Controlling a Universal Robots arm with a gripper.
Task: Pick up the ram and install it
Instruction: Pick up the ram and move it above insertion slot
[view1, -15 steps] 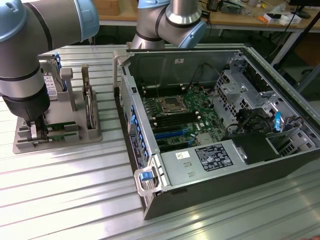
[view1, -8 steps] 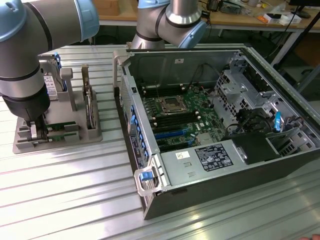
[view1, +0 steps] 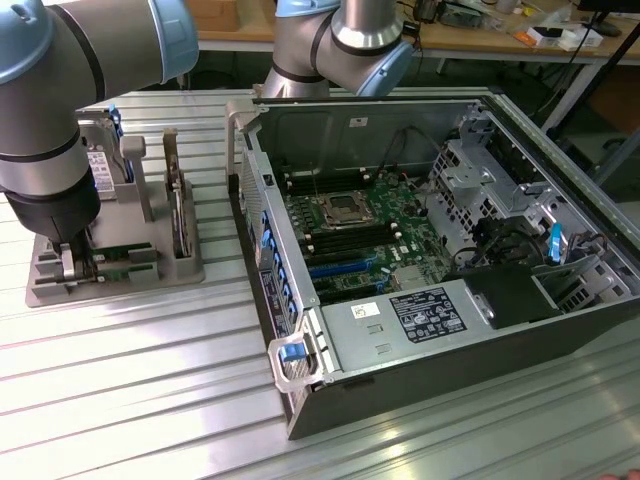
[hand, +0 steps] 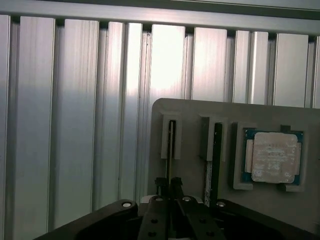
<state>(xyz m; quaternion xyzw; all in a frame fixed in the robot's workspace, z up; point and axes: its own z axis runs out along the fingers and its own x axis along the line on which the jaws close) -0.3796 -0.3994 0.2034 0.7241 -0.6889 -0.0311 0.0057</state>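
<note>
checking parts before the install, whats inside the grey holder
The holder has a thin board on edge in one slot, in line with the gripper, a second board in the next slot, and a square processor flat in a pocket. The gripper covers the boards' near ends.

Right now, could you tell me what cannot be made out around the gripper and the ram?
Ram: wrist view, it stands edge-on in a slot of the fixture, so its chips and label are hidden.
Gripper: wrist view, cut off by the picture's edge; whether it grips the ram cannot be told.
Fixture: exterior view, the arm covers part of it.
</note>
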